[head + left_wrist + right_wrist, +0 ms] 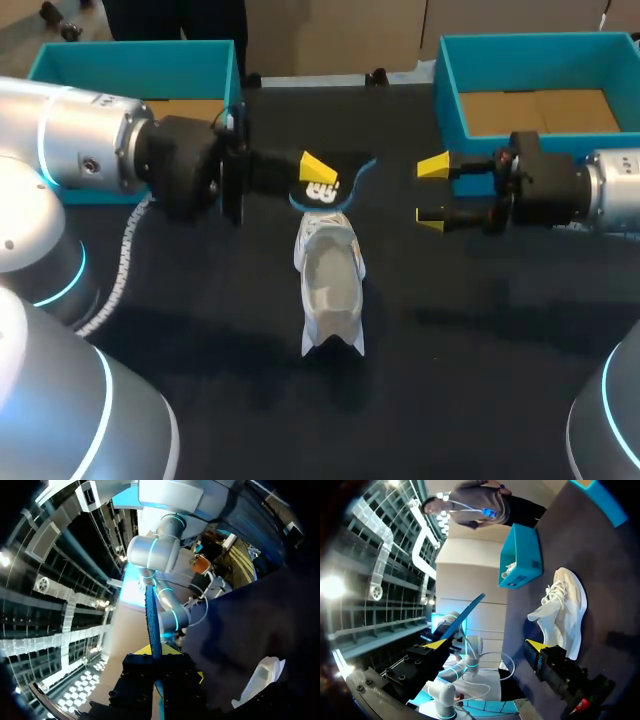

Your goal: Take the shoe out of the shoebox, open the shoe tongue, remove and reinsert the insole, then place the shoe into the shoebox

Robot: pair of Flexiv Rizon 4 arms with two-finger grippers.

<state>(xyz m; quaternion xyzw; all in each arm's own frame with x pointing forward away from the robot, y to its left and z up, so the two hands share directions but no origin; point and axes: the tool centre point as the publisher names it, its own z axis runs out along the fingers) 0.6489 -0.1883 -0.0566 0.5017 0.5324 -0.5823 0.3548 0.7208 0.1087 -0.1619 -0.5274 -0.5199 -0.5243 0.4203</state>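
Shoe (330, 285) is out; our left gripper (319, 177) pinches the pulled-out insole (324, 193); our right gripper (432, 192) hangs open; putting both back is left.

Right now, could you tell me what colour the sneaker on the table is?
The sneaker is white, laces included; the right wrist view shows it best.
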